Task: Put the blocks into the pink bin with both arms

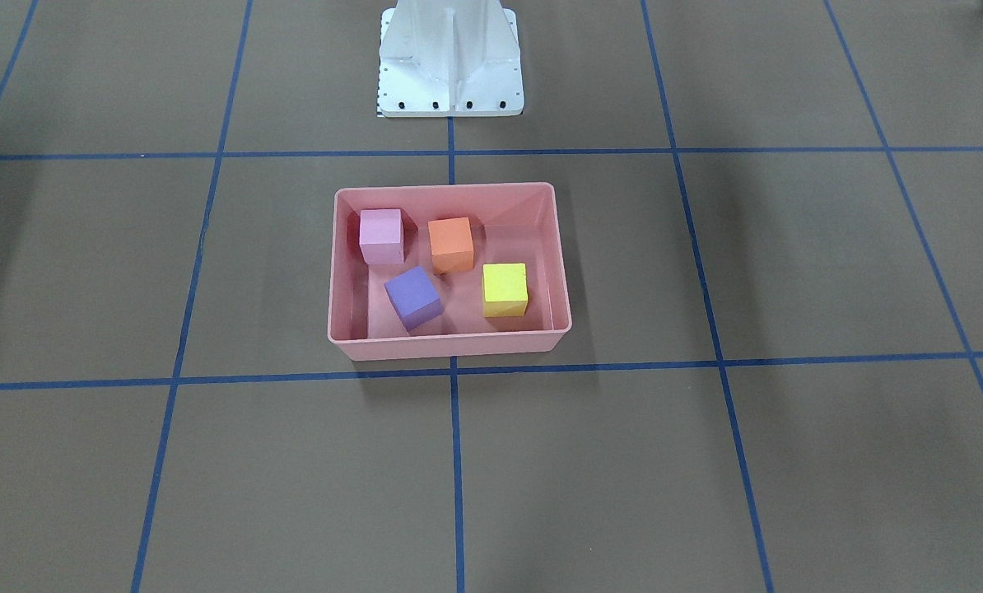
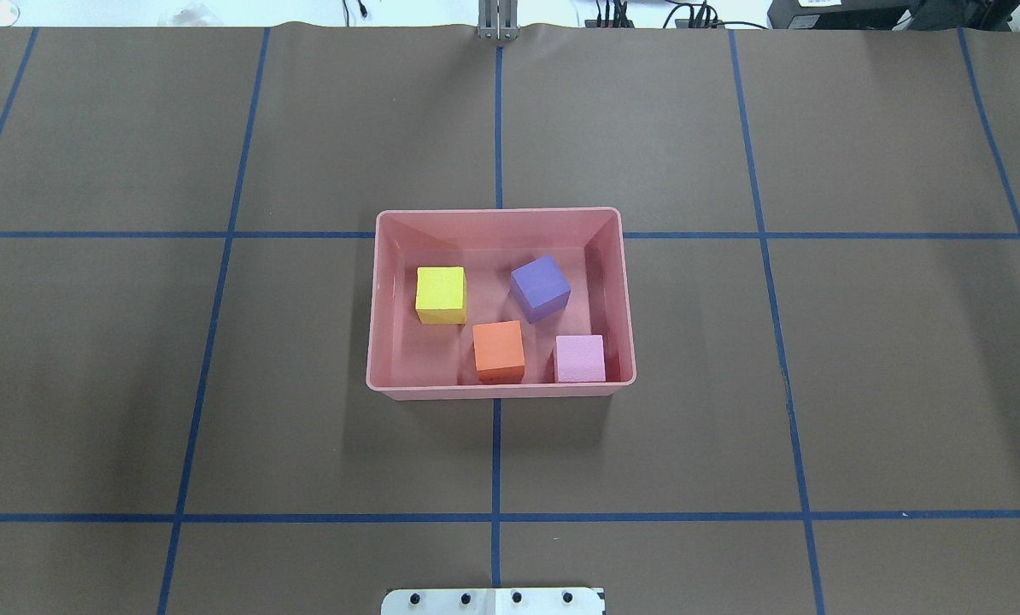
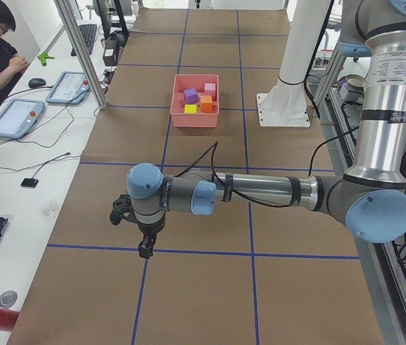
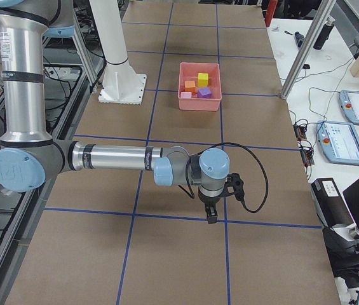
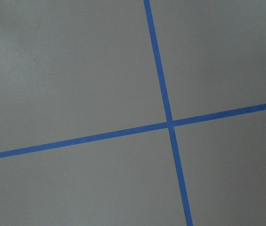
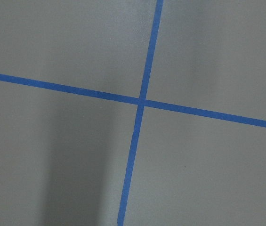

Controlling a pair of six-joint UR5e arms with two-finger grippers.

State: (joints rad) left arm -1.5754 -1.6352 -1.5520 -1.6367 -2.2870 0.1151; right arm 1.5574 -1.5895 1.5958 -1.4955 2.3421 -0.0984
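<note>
Brown paper crossed by blue tape lines (image 2: 495,461) covers the tabletop (image 2: 134,384). Nearest in the view from the table's left end, the left arm (image 3: 260,190) is stretched out low over the paper, with its jaws pointed down above a tape line. Whether they are apart or together cannot be told from this view. In the view from the right end, the right arm (image 4: 115,157) is likewise extended over the near stretch of tabletop, jaws pointed down beside a tape line, and their state cannot be told either. Bare paper and a tape crossing are shown by each wrist camera.

Farther along, well apart from both sets of jaws, the pink bin (image 2: 497,391) is set over a tape crossing in front of the white pedestal (image 1: 450,58). All four blocks are held inside it. Seen from overhead, the orange block (image 2: 499,350) and the light pink block (image 2: 580,358) are found by the near wall, side by side but apart. Beyond them are placed the yellow block (image 2: 440,295) and the purple block (image 2: 540,289), the latter turned askew.
</note>
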